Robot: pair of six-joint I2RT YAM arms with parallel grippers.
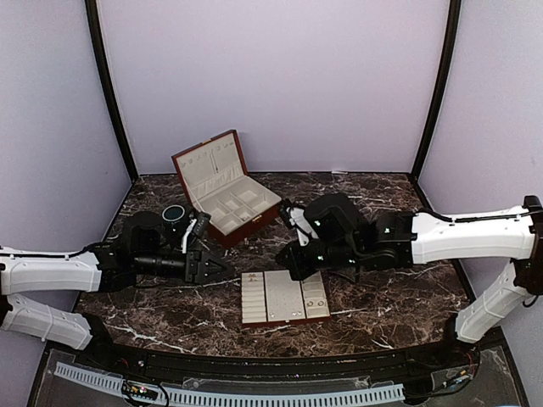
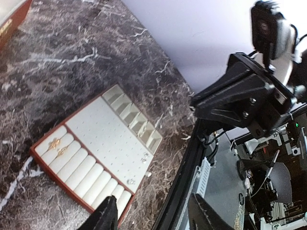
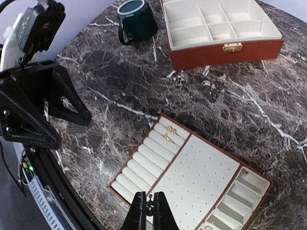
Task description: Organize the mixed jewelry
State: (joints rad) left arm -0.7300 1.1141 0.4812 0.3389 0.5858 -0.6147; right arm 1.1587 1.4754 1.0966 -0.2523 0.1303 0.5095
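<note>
The cream-lined tray [image 1: 284, 297] lies at the front centre of the marble table. Two gold rings [image 3: 169, 134] sit in its roll slots. Small pale studs [image 2: 144, 156] rest on its dotted panel, and one loose piece [image 2: 148, 174] lies on the marble just off the tray's edge. My left gripper [image 2: 153, 218] hangs open over the marble left of the tray with nothing between its fingers [image 2: 103, 215]. My right gripper [image 3: 149, 211] is shut above the tray's dotted panel. A tiny dark stud-like piece [image 3: 150, 201] is pinched at its tips.
The red-brown wooden box [image 1: 225, 191] stands open behind the tray, and a dark green cup [image 1: 174, 214] sits to its left. In the top view the left gripper is left of the tray and the right [image 1: 293, 257] one above it. The table's front edge [image 2: 184, 182] runs close by.
</note>
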